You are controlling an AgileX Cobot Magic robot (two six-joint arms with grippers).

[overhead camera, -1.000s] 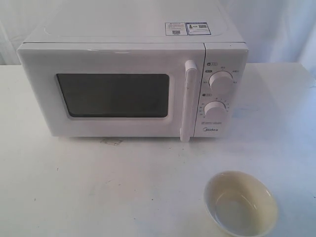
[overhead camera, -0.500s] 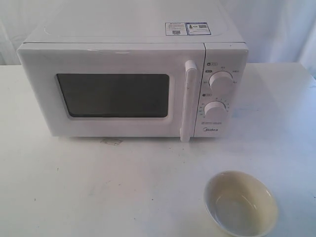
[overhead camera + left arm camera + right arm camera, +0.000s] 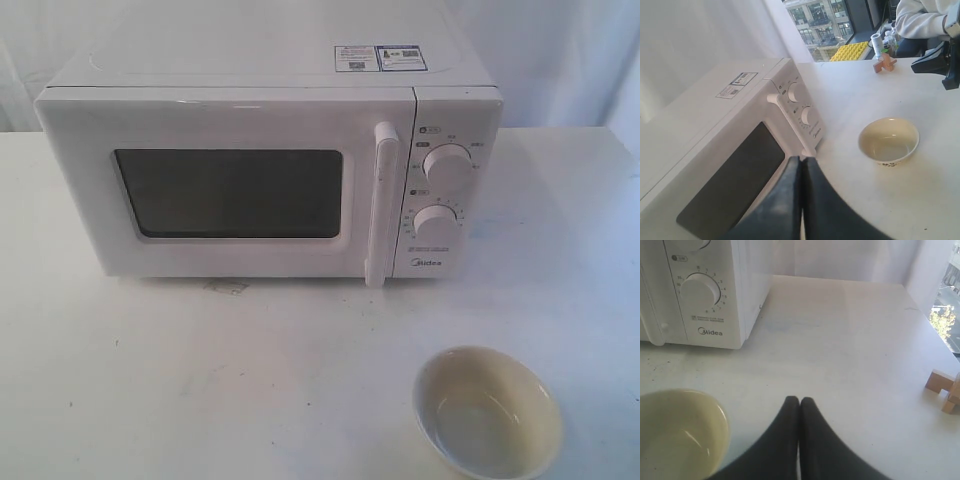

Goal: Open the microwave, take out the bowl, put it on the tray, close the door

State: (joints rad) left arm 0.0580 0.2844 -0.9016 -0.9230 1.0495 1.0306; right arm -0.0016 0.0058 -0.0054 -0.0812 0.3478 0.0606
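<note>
The white microwave [image 3: 270, 150] stands at the back of the table with its door [image 3: 230, 190] shut and the bar handle [image 3: 381, 205] upright. The cream bowl [image 3: 488, 410] sits empty on the bare table in front of the knobs, at the front right. No tray shows in any view. My left gripper [image 3: 802, 160] is shut and empty, hovering before the microwave [image 3: 730, 130], with the bowl [image 3: 888, 141] off to one side. My right gripper [image 3: 799, 400] is shut and empty above the table, beside the bowl [image 3: 677, 432]. Neither gripper appears in the exterior view.
A small wooden block [image 3: 945, 387] lies near the table's far right edge. A black arm part [image 3: 940, 62] hangs over that side. A seated person [image 3: 922, 20] and a yellow crate [image 3: 852, 51] are beyond the table. White curtain backs the microwave.
</note>
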